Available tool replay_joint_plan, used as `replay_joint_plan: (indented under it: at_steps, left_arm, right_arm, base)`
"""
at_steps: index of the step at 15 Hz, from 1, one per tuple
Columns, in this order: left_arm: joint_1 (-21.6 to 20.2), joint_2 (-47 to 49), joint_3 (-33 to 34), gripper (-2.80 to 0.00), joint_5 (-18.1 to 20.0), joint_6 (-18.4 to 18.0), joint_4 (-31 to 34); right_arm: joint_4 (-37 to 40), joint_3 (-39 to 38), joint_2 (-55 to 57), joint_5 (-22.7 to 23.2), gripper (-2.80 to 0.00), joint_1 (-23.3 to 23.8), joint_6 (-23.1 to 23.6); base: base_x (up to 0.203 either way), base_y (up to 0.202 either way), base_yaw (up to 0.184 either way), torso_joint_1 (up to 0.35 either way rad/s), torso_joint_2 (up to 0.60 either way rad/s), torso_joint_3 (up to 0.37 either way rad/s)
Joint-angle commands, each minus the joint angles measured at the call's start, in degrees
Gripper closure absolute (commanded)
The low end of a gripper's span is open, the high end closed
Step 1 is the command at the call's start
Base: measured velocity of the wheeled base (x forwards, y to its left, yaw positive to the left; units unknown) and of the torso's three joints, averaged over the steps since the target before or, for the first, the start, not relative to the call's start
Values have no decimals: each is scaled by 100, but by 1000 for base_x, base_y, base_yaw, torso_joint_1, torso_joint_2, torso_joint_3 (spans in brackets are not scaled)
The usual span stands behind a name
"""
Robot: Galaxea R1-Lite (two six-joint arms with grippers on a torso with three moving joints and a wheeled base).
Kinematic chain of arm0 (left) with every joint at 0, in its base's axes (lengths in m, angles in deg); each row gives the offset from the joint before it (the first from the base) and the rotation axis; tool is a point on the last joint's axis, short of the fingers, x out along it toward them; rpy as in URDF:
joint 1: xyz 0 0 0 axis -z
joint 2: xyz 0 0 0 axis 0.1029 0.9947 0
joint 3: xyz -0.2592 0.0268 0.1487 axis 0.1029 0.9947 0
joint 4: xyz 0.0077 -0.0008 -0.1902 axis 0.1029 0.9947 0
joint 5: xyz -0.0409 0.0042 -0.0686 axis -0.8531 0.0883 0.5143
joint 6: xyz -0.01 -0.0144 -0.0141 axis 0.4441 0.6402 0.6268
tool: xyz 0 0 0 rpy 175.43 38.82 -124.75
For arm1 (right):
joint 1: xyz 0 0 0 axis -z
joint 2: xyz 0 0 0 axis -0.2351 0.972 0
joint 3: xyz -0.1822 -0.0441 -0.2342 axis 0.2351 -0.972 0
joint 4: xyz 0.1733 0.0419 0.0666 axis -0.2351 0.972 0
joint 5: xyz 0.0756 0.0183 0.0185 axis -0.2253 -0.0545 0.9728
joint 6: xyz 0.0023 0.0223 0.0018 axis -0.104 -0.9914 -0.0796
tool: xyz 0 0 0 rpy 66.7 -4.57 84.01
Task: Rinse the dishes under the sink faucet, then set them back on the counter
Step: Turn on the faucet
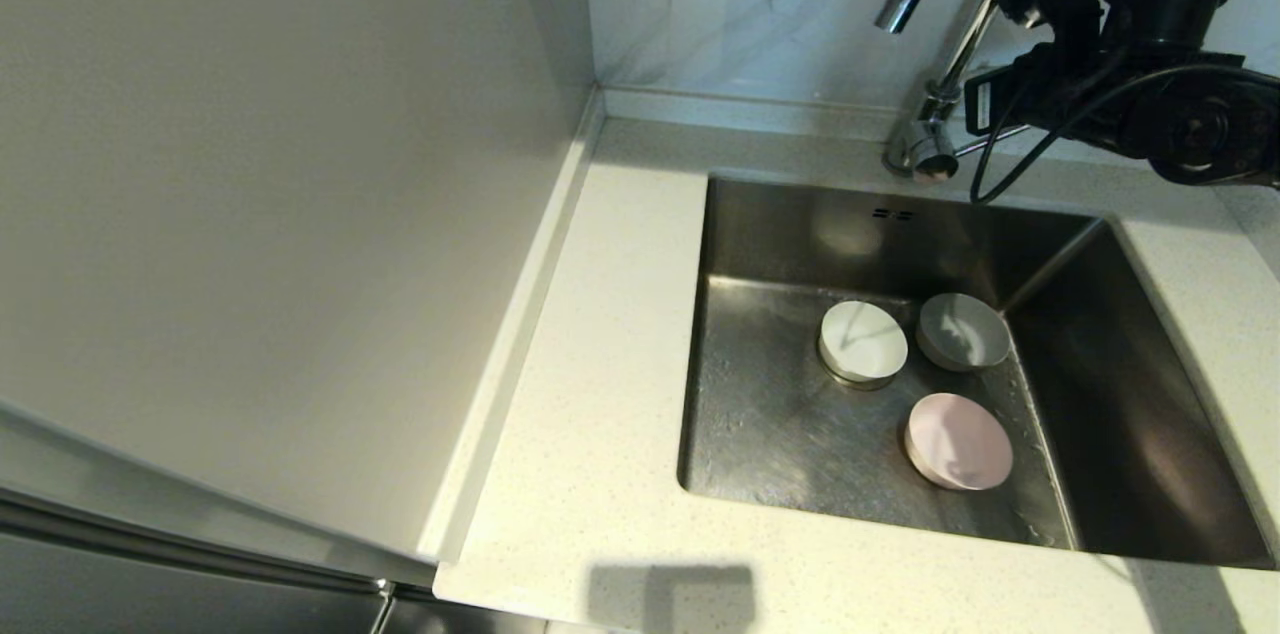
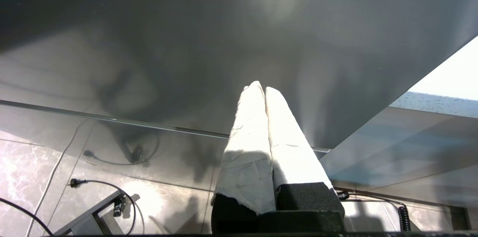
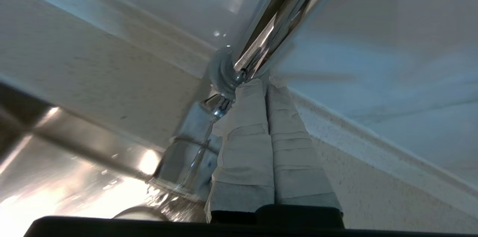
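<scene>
We note, left to right. Left hand point(image 2: 260, 89): parked low beside cabinet front, off head view, fingers pressed together, holding nothing. Table point(image 1: 590, 334): off-white, speckled, surrounds sink point(image 1: 790, 234). On sink floor: white bowl point(image 1: 863, 342) over drain, grey bowl point(image 1: 962, 331) just beside it, pink bowl point(image 1: 958, 441) nearer us. Faucet point(image 1: 965, 24): rises behind sink. Right hand point(image 3: 266, 83): fingers together, empty, tips at faucet stem by its base, well above bowls.

Three bowls sitting in the sink point(image 1: 780, 414)
White point(image 1: 863, 342), grey point(image 1: 962, 331) and pink point(image 1: 958, 440) bowls are lying near the drain; the right arm point(image 1: 1150, 84) is reaching beside the faucet point(image 1: 960, 44).
</scene>
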Motion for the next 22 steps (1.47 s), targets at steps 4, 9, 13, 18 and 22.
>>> replay_joint_plan:
  at_steps: [4, 9, 13, 18, 22]
  left_arm:
    - [-1, -21, 0, 0, -2, 4, -2]
    - [-1, -18, 0, 0, -2, 5, -2]
    - [-1, -18, 0, 0, -2, 5, -2]
    - [-1, -18, 0, 0, -2, 5, -2]
    - [-1, -18, 0, 0, -2, 5, -2]
  right_arm:
    - [-42, 39, 393, -165, 0, 28, 306]
    - [227, -101, 154, -307, 0, 253, 982]
    - [1034, -488, -367, -283, 0, 478, 1488]
    - [1420, -1118, -846, -282, 0, 550, 1720]
    - [1363, -1165, -1045, -315, 0, 568, 1712]
  base:
    - [0, 0, 0, 0, 0, 0]
    - [0, 0, 0, 0, 0, 0]
    - [0, 0, 0, 0, 0, 0]
    - [0, 0, 0, 0, 0, 0]
    - [0, 0, 0, 0, 0, 0]
